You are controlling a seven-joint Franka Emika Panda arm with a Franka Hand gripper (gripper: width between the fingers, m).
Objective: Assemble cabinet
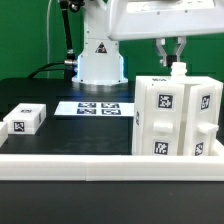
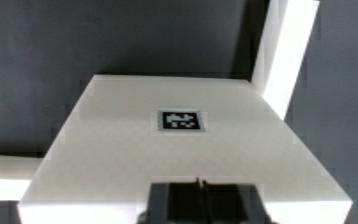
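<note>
Clenched on nothing just above the cabinet [image 1: 160,120], the gripper [image 1: 171,58] could shove or tip the cabinet with 1 off-centre downward push.

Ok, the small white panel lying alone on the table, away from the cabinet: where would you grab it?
Across the two long edges of the small panel, coming straight down from above. It lies flat on the table, tag up, apart from the cabinet, so both sides look reachable.

A green backdrop [image 1: 25,40] hangs behind the black table [image 1: 80,135], whose near edge carries a white rail [image 1: 60,163]
</note>
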